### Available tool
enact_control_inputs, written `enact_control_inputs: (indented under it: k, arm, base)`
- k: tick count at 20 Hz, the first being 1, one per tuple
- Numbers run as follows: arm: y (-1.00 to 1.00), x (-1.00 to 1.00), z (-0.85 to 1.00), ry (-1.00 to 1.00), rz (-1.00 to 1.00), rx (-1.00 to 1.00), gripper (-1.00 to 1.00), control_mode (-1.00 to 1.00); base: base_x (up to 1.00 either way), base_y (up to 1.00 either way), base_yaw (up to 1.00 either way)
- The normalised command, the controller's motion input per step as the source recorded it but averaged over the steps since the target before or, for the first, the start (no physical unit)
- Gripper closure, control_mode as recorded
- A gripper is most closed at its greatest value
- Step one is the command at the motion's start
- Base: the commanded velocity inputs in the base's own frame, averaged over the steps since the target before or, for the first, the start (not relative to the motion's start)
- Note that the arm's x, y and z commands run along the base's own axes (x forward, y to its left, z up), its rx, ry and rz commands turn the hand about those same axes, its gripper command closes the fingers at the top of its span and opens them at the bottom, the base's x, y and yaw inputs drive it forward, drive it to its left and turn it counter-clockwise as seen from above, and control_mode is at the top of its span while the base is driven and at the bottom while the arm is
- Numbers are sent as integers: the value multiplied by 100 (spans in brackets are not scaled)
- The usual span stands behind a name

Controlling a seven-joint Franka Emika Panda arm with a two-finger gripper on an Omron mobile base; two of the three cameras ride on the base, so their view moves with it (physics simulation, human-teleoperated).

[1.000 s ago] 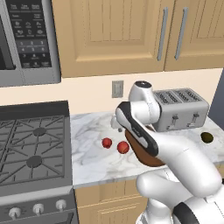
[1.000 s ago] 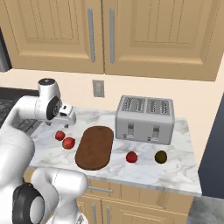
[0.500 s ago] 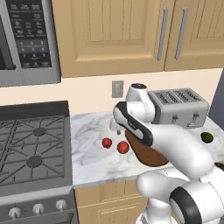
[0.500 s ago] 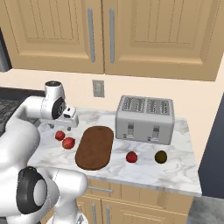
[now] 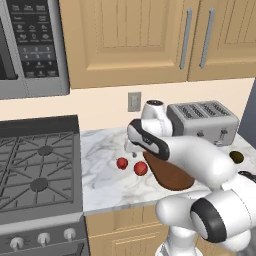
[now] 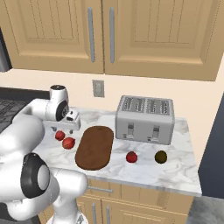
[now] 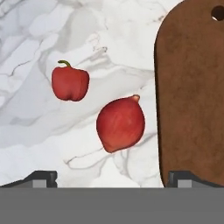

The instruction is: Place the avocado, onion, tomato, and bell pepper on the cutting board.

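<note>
Right base view takes in the white marble-patterned counter (image 6: 175, 170), with a silver four-slot toaster (image 6: 145, 119) at the back and the flat dark reddish-brown wooden cutting board (image 6: 95, 146) lying bare in front and to its left. Nothing sits on the board yet, so by my reading all four placements remain to be done. The white arm's two-finger gripper (image 6: 72, 121) hangs above the counter just left of the board, over two red items. In the hand view its dark finger tips stand wide apart at the bottom edge with nothing between them: released and empty. Just beyond them lies a round red onion with a small pointed tip (image 7: 120, 124), close beside the board's edge (image 7: 192, 87) but apart from it, and farther off a small red bell pepper with a green stem (image 7: 70, 82). On the far side of the board, in front of the toaster, rest a small red tomato (image 6: 131, 157) and, to its right, the small dark olive-green avocado (image 6: 161, 156).

The onion looks the likeliest first pick. Being round and smooth, it could roll away or squirt sideways if the fingers close off-centre. A descent too near the board could land one finger on its edge. A skidding onion might also nudge the pepper.
</note>
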Motion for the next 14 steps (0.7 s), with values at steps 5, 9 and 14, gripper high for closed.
enact_control_inputs:
  k: [5,9,14]
  arm:
    - [0,12,-30,1,0,0,-100,-100]
    - [0,8,-30,1,0,0,-100,-100]
    - [0,6,-31,3,0,0,-100,-100]
  base:
    - [0,0,0]
    - [0,0,0]
    - [0,0,0]
